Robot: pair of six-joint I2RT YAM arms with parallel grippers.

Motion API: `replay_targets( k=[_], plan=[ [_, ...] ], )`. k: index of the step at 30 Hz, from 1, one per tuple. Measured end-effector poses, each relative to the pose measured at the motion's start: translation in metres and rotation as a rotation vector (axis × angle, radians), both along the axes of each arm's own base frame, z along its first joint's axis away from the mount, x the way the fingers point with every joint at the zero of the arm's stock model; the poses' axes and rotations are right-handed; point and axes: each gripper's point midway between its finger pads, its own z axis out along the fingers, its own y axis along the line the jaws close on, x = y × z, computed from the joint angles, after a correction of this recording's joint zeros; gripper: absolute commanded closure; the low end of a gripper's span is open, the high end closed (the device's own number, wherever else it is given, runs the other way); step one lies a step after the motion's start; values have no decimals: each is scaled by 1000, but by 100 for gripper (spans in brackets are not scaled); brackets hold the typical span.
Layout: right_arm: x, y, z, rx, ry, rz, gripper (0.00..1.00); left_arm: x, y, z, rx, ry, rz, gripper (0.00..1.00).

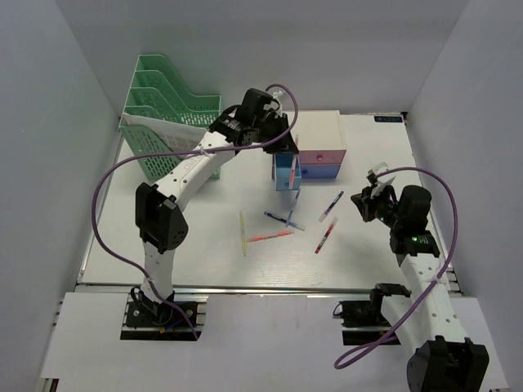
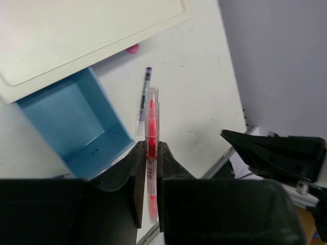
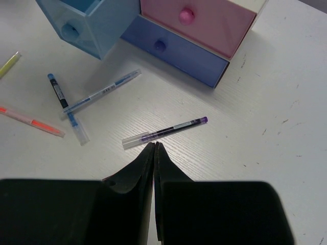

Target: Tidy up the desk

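The white desk (image 1: 204, 265) holds several loose pens. My left gripper (image 1: 283, 150) is shut on a red pen (image 2: 152, 122), which it holds upright over the pulled-out light blue drawer (image 2: 76, 127) of the small white drawer box (image 1: 320, 131). My right gripper (image 1: 367, 201) is shut and empty, hovering well above the desk right of the pens; in the right wrist view its tips (image 3: 154, 146) are just short of a purple pen (image 3: 166, 130). The open blue drawer (image 1: 285, 172) looks empty inside.
A green file rack (image 1: 167, 114) stands at the back left. On the desk lie a yellow pen (image 1: 243, 233), an orange pen (image 1: 270, 237), crossed blue pens (image 1: 286, 217) and a red pen (image 1: 326, 235). The box's pink drawer (image 3: 196, 18) and violet-blue drawer (image 3: 173, 51) are shut.
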Motion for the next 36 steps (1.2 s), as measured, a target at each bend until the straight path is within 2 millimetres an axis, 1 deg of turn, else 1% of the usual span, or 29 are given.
replay_targets(
  k=[3,10,13,15,21,25,27,30,34,36],
  plan=[
    [-1,1,1,3,-3,6,93,2,4,-10,48,8,39,100],
    [-2,2,2,5,-8,12,92,6,11,-19,115,-11,102,100],
    [-2,2,1,5,-6,13,92,5,20,-26,152,-35,135,100],
    [-2,2,1,6,-7,14,92,7,25,-26,176,-60,160,100],
    [-3,3,0,6,-5,15,92,20,24,-10,170,-161,181,100],
    [-3,3,-2,6,0,15,92,22,15,2,167,-265,118,100],
    [-3,3,-2,6,-1,15,92,19,9,11,167,-337,72,100],
    [-3,3,-2,6,-1,16,92,9,12,24,176,-444,21,100],
    [-3,3,-2,7,0,18,92,-13,30,43,147,-560,32,100],
    [-3,3,-2,7,0,18,92,-15,35,59,129,-565,71,100]
  ],
)
